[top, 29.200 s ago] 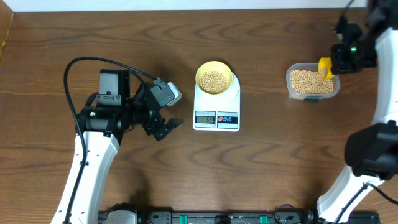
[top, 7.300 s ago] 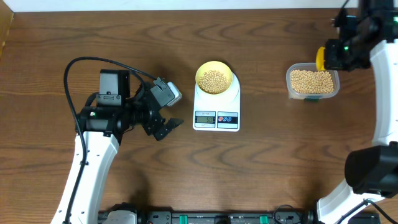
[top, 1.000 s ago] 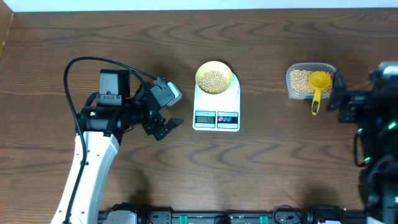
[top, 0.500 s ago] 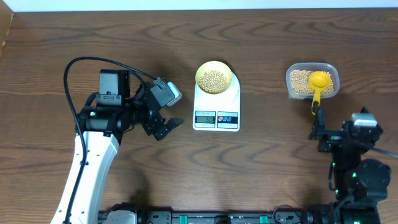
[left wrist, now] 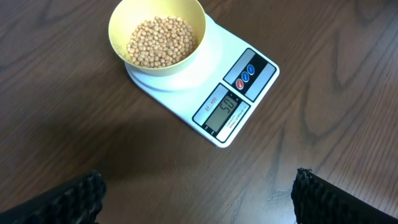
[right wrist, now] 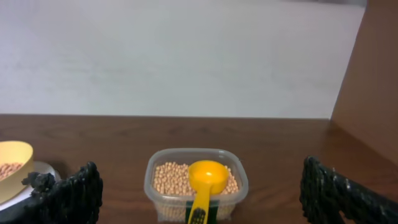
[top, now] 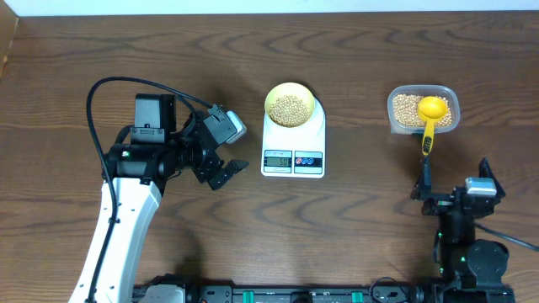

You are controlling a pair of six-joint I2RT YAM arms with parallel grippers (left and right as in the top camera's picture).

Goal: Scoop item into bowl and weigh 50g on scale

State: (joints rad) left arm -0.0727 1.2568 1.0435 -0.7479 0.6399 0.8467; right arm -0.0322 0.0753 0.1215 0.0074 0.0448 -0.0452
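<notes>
The pale-yellow bowl [top: 290, 105] [left wrist: 118, 25] stands on the white scale [top: 293, 160] [left wrist: 242, 87], holding tan beans [left wrist: 160, 40]. The scale's display reads 50. My left gripper [top: 227, 174] [left wrist: 199, 199] hovers open to the left of the scale, nothing between its fingers [left wrist: 81, 196]. My right gripper [top: 455, 175] [right wrist: 199, 194] stands open and empty near the front right, facing the clear tub [top: 400, 122] [right wrist: 155, 186] of beans from a distance. A yellow scoop [top: 430, 114] [right wrist: 205, 177] lies in the tub, its handle over the near rim.
A black cable [top: 109, 84] loops over the table behind the left arm. The bowl's edge [right wrist: 12, 158] shows at the left of the right wrist view. A wooden side wall [right wrist: 373, 93] rises at the right, and a white wall runs along the back.
My right arm has drawn back from beside the tub toward the table's front edge, jaws now open. The scoop now lies in the tub. The left arm has not moved.
</notes>
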